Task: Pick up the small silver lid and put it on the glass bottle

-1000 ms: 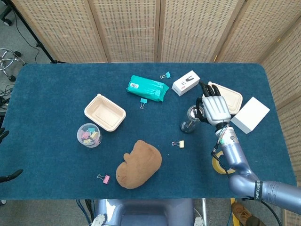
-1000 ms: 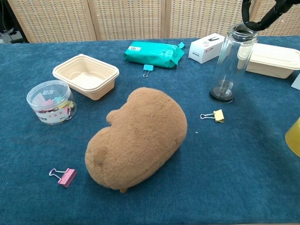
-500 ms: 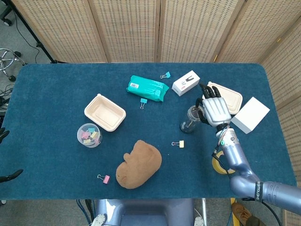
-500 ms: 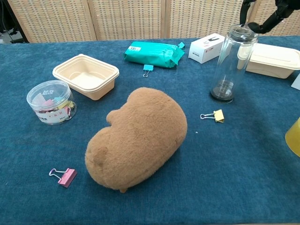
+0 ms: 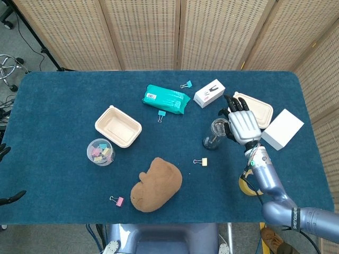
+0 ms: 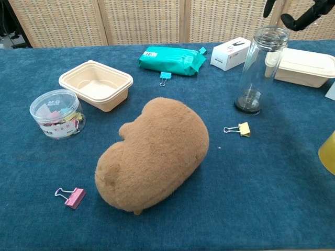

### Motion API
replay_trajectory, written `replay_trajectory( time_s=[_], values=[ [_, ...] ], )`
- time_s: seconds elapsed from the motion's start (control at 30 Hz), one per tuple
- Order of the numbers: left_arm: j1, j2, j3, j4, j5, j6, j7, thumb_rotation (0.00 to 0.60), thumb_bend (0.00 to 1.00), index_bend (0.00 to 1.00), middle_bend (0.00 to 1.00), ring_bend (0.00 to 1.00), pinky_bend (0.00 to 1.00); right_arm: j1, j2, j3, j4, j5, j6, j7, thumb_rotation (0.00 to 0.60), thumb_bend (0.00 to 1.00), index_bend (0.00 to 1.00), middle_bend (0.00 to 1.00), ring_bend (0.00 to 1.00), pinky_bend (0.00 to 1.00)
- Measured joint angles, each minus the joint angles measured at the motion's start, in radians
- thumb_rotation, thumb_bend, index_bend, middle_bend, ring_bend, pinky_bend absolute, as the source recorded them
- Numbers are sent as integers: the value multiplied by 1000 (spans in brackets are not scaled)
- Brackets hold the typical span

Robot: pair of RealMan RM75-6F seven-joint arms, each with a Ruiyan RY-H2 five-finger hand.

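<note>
The glass bottle (image 5: 214,135) (image 6: 255,73) stands upright on the blue table, right of centre. The small silver lid (image 6: 271,34) (image 5: 219,126) sits on its mouth. My right hand (image 5: 242,124) hovers just to the right of the bottle's top and above it, holding nothing. In the chest view only its dark fingertips (image 6: 301,15) show, spread apart and clear of the lid. My left hand's fingers are seen at the left edge of the head view.
A lidded tan container (image 6: 306,65) and white boxes (image 5: 210,93) (image 5: 282,128) lie close around the bottle. A yellow clip (image 6: 239,128) and a yellow tape roll (image 5: 245,185) sit nearby. A brown plush (image 6: 154,151), tan tray (image 6: 95,83), clip jar (image 6: 55,113) and teal packet (image 6: 172,57) lie leftward.
My right hand has risen from the bottle's mouth and its fingers have let go of the lid, which stays on the bottle. The bottle has not moved.
</note>
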Motion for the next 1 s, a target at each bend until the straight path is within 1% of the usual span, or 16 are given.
replay_trajectory(
  time_s=[0.1, 0.2, 0.27, 0.33, 0.37, 0.4, 0.43, 0.53, 0.57, 0.6, 0.63, 0.67, 0.83, 1.0],
  values=[
    [0, 0, 1, 0, 2, 1, -1, 600, 0, 0, 0, 0, 0, -13, 24, 3, -37, -33, 21, 12, 600, 634, 305, 0, 0, 0],
    [1, -1, 1, 0, 3, 2, 2, 600, 0, 0, 0, 0, 0, -43, 61, -1, -84, -91, 55, 34, 600, 633, 289, 0, 0, 0],
    [1, -2, 2, -1, 3, 2, 6, 600, 0, 0, 0, 0, 0, -69, 88, -11, -108, -142, 79, 55, 600, 633, 250, 0, 0, 0],
    [2, -3, 3, -1, 5, 2, 12, 600, 0, 0, 0, 0, 0, -97, 108, -24, -121, -190, 103, 75, 600, 624, 171, 0, 0, 0],
    [2, -4, 3, -2, 5, 2, 15, 600, 0, 0, 0, 0, 0, -117, 119, -34, -125, -225, 121, 91, 600, 591, 146, 0, 0, 0],
    [2, -5, 3, -2, 5, 2, 19, 600, 0, 0, 0, 0, 0, -134, 127, -44, -126, -253, 137, 103, 600, 512, 114, 0, 0, 0],
    [2, -6, 3, -3, 5, 2, 23, 600, 0, 0, 0, 0, 0, -152, 133, -54, -125, -282, 156, 117, 600, 413, 89, 0, 0, 0],
    [2, -9, 3, -8, 3, 1, 32, 600, 0, 0, 0, 0, 0, -228, 146, -99, -100, -392, 243, 171, 600, 183, 49, 0, 0, 0],
    [2, -11, 3, -9, 2, 0, 38, 600, 0, 0, 0, 0, 0, -250, 146, -113, -83, -420, 268, 185, 600, 144, 43, 0, 0, 0],
    [2, -12, 3, -11, 1, 0, 42, 600, 0, 0, 0, 0, 0, -271, 146, -127, -63, -444, 293, 198, 600, 75, 31, 0, 0, 0],
    [2, -14, 3, -12, 0, -1, 48, 600, 0, 0, 0, 0, 0, -299, 144, -144, -32, -473, 325, 216, 600, 26, 19, 0, 0, 0],
    [2, -17, 3, -14, -1, -1, 57, 600, 0, 0, 0, 0, 0, -322, 142, -157, -8, -492, 348, 230, 600, 5, 10, 0, 0, 0],
    [5, -29, 3, -20, -3, -1, 103, 600, 0, 0, 0, 0, 0, -452, 118, -218, 110, -555, 463, 312, 600, 0, 0, 0, 0, 0],
    [10, -42, 7, -28, 3, 5, 133, 600, 0, 0, 0, 0, 0, -552, 79, -248, 195, -574, 549, 384, 600, 0, 0, 0, 0, 0]
  ],
)
